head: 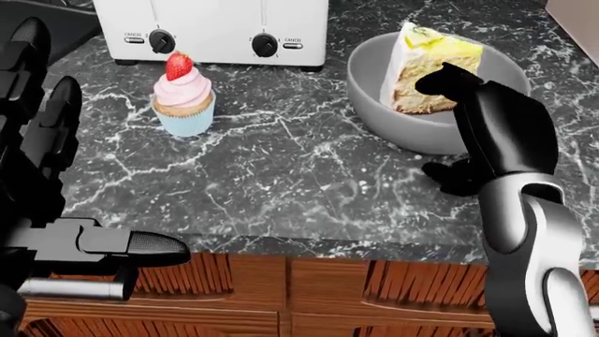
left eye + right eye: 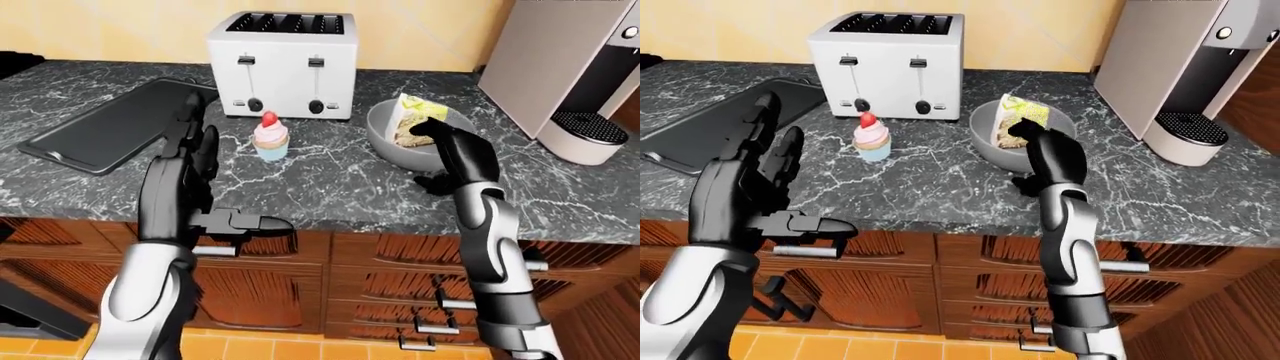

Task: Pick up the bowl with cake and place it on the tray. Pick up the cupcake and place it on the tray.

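A grey bowl (image 1: 384,105) holding a slice of yellow layer cake (image 1: 421,63) sits on the dark marble counter, right of centre in the head view. My right hand (image 1: 447,130) is at the bowl's near right rim. Its fingers (image 1: 449,83) curl over the rim against the cake, and the thumb (image 1: 449,175) stays outside, a little off the wall, so the hand is open. A pink cupcake (image 1: 182,98) with a strawberry on top stands to the bowl's left. My left hand (image 1: 70,168) hovers open and empty at the left edge. The black tray (image 2: 110,124) lies far left on the counter.
A white toaster (image 2: 285,64) stands just behind the cupcake and bowl. A silver coffee machine (image 2: 580,75) fills the counter's right end. Wooden drawers (image 2: 380,262) run below the counter's near edge.
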`<state>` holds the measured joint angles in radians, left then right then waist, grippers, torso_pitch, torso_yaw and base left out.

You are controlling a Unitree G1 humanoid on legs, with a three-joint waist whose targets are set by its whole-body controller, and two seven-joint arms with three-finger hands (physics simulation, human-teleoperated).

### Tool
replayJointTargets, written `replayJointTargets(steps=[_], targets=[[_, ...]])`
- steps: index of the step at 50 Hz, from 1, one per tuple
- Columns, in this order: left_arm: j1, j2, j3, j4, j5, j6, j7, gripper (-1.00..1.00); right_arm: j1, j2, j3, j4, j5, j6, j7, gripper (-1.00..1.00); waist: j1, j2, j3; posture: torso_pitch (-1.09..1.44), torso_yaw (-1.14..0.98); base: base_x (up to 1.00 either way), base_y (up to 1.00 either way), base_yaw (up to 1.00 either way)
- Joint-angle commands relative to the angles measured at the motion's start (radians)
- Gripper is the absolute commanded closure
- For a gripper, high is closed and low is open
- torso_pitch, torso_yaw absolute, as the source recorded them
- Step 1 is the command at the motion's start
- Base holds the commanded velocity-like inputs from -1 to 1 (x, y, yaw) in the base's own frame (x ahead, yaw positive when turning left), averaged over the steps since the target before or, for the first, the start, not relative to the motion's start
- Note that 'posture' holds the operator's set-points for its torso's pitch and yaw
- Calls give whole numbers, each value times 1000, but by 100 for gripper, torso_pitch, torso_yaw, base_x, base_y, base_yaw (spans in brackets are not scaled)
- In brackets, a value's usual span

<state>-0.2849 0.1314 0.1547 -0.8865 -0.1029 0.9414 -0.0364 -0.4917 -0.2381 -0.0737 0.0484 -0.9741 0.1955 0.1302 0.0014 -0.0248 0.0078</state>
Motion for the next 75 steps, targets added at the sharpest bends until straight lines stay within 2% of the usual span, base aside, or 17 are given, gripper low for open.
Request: replayJointTargets(steps=[1,16,19,21,29,31,36,48,58,65,71,75], targets=[[-17,4,3,-22,1,-35,0,-100,-12,-9,-5,36,-21,7,6,0,1,5,-6,0,0,0,0,0],[-14,2,1,-14,1,-46,-3,-100,-118,-28,7,156,-55,6,25,20,5,-4,-3,0,0,0,0,0],[-12,0,-3,-7,2,-54,-4,-100,-147,-37,6,178,-58,12,36,44,7,-3,-4,0,0,0,0,0],[-10,-1,-2,-7,2,-55,-4,-100,-156,-42,5,177,-61,13,45,54,9,-2,-5,0,0,0,0,0],[-10,-3,-6,-12,3,-52,-3,-100,-177,-69,-2,118,-99,25,133,80,13,0,-3,0,0,0,0,0],[-13,-2,-4,-16,2,-45,-3,-100,-170,-76,-5,72,-117,29,187,100,14,2,-4,0,0,0,0,0],[-12,-2,-8,-16,4,-45,-3,-100,-134,-90,-32,-69,-138,37,294,100,14,3,-7,0,0,0,0,0],[-33,-7,-35,17,31,-51,-5,-100,-87,-120,-97,-341,-127,63,440,100,9,12,-13,0,0,0,0,0],[-130,7,-54,127,91,-53,4,-100,-55,-115,-109,-548,-133,112,621,100,2,8,0,0,0,0,0,0],[-211,19,-76,225,202,-73,29,-100,-56,-106,-106,-611,-153,120,689,100,-4,10,7,0,0,0,0,0],[-245,17,-70,351,257,-146,43,-100,-76,-111,-109,-677,-164,140,787,100,-9,13,12,0,0,0,0,0],[-251,11,-71,440,289,-214,55,-100,-79,-106,-106,-695,-171,140,813,100,-12,16,15,0,0,0,0,0]])
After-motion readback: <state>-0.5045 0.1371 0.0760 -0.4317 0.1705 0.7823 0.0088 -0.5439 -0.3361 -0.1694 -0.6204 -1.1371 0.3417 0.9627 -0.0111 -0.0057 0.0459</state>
